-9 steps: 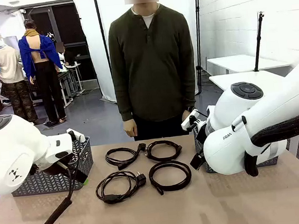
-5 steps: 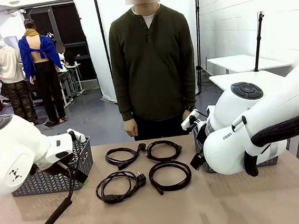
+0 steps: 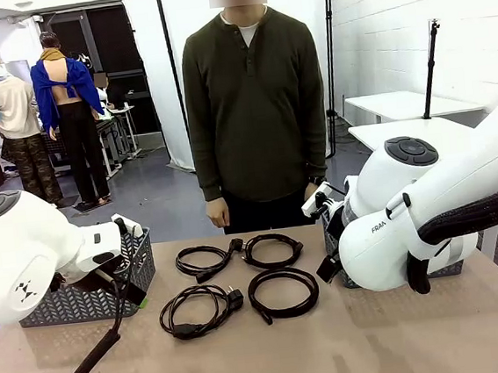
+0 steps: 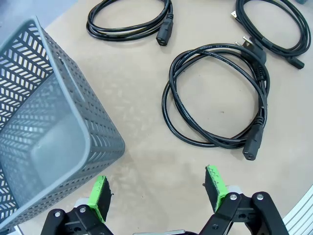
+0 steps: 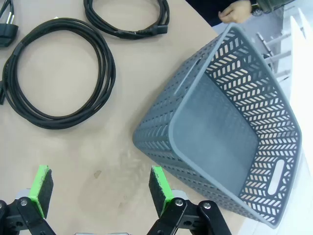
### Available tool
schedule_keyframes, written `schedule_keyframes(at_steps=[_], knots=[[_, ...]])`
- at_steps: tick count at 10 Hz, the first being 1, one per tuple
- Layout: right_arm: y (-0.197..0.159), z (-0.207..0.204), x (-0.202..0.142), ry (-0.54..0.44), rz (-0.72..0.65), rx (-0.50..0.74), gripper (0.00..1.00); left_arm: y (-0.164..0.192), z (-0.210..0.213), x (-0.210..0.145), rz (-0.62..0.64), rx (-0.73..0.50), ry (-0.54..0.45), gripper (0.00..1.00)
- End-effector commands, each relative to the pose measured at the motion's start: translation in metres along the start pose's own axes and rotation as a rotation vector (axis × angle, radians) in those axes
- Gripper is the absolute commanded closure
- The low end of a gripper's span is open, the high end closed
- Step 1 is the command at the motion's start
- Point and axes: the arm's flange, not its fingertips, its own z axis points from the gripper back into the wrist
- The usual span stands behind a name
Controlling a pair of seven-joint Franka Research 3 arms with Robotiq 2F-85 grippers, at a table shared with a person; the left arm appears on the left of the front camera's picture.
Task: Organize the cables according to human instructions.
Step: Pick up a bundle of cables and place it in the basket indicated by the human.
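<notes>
Gaping open, L end effector (image 4: 156,188), R end effector (image 5: 100,188), wrist cams reveal insides of baskets (image 4: 44,137), cables (image 3: 234,299) coiled

The standing person (image 3: 255,107) in a dark green long-sleeved shirt, across the tan table (image 3: 361,343), has shifted very slightly toward the robot's right.

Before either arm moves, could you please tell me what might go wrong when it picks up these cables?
1. The plug of the near-left cable sits right beside the near-right cable, so lifting one may drag the other.
2. Both are loose coils; pinching a single strand may let the loop fall open and hang over a basket rim.
3. The left claw, open, hovers close to the left basket and might knock it.
</notes>
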Motion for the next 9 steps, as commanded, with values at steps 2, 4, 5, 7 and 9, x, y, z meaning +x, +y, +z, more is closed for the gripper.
schedule_keyframes(at_steps=[2, 4, 5, 7, 9], knots=[[-0.0001, 0.0000, 0.0000, 0.000, -0.001, 0.000, 0.00, 0.0011, 0.0000, -0.0003, 0.002, 0.001, 0.000, 0.00], [-0.0001, 0.0000, 0.0000, 0.000, -0.001, 0.000, 0.00, 0.0011, 0.0000, -0.0003, 0.002, 0.001, 0.000, 0.00], [-0.0001, 0.0000, 0.0000, 0.000, -0.001, 0.000, 0.00, 0.0011, 0.0000, -0.0003, 0.002, 0.001, 0.000, 0.00], [-0.0001, 0.0000, 0.0000, 0.000, -0.001, 0.000, 0.00, 0.0011, 0.0000, -0.0003, 0.002, 0.001, 0.000, 0.00], [0.0000, 0.0000, 0.0000, 0.000, 0.000, 0.000, 0.00, 0.0002, 0.0000, 0.0000, 0.000, 0.000, 0.000, 0.00]])
